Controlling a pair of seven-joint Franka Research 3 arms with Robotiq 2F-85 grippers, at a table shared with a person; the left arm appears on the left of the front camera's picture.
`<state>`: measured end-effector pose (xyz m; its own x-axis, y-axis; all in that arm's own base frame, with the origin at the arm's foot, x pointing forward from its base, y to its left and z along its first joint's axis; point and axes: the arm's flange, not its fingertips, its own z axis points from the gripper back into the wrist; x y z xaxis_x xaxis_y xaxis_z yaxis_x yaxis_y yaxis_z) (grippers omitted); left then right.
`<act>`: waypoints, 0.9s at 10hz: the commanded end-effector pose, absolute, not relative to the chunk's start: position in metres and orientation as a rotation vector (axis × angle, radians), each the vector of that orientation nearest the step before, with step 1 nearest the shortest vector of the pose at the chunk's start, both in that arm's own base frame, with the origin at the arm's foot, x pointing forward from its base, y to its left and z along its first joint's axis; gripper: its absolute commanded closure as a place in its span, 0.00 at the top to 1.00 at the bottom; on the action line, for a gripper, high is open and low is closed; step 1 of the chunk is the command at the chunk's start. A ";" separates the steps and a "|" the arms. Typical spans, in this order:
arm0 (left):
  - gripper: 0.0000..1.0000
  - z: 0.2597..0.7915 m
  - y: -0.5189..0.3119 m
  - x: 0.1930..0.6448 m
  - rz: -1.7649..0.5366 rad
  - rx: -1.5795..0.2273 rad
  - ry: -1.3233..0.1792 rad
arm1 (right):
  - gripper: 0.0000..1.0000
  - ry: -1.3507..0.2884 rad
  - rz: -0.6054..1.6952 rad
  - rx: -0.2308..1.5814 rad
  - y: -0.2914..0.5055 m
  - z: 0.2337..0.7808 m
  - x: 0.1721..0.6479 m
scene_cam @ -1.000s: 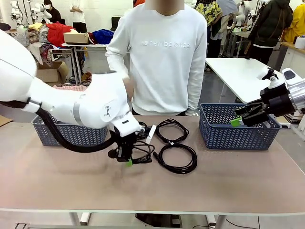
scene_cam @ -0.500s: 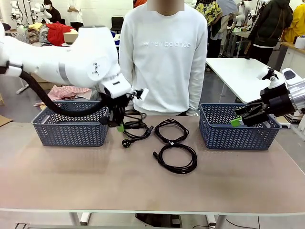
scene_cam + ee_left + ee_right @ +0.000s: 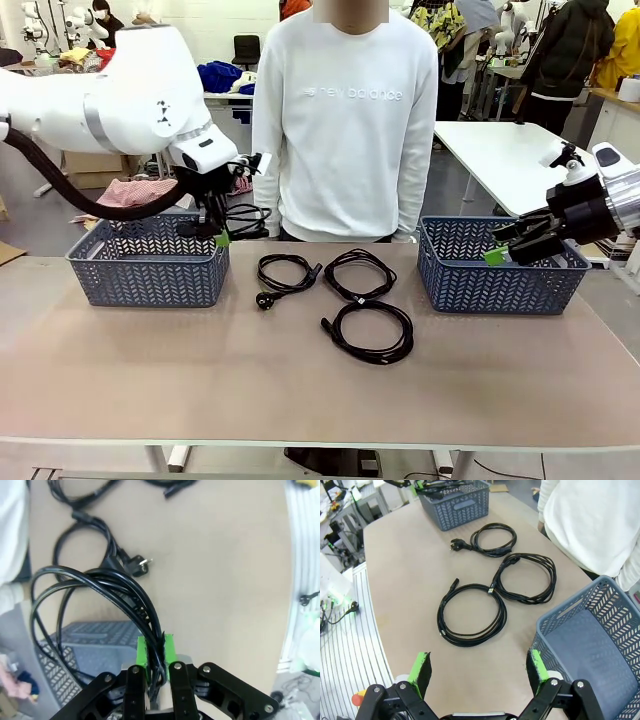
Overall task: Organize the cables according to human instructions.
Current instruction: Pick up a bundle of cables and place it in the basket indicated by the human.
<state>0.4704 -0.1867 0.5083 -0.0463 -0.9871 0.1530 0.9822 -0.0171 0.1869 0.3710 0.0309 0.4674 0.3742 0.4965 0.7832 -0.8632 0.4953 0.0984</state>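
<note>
The left gripper (image 3: 218, 232) is pinched tight on one coiled cable (image 3: 255, 222), holding it in the air above the near right corner of the left basket (image 3: 150, 278). Three more cables lie on the table (image 3: 300, 400) toward its far edge, between the two baskets: the plug-ended cable (image 3: 285, 272), the middle cable (image 3: 360, 273) just beside it, and the nearest cable (image 3: 372, 332). The right gripper (image 3: 508, 247) hangs with its fingers spread wide over the right basket (image 3: 500, 290), near the table's right edge.

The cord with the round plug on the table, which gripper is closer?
Left. The left gripper, shut on another cord, hangs at the left basket's edge beside the plugged cord; the right gripper is open by the right basket.
</note>
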 end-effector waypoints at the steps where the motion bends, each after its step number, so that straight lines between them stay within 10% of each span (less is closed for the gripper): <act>1: 0.00 0.513 -0.179 0.478 -1.552 -0.004 -0.310 | 1.00 -0.805 0.949 0.562 0.031 0.465 0.376; 7: 0.00 0.508 -0.187 0.470 -1.594 0.023 -0.271 | 1.00 -0.805 0.949 0.562 0.031 0.465 0.376; 9: 0.15 0.509 -0.172 0.471 -1.577 0.061 -0.273 | 1.00 -0.805 0.949 0.562 0.031 0.465 0.376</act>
<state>0.4711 -0.1854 0.5070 -0.0409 -0.9874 0.1531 0.9828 -0.0122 0.1841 0.3709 0.0308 0.4674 0.3739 0.4967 0.7832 -0.8633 0.4951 0.0981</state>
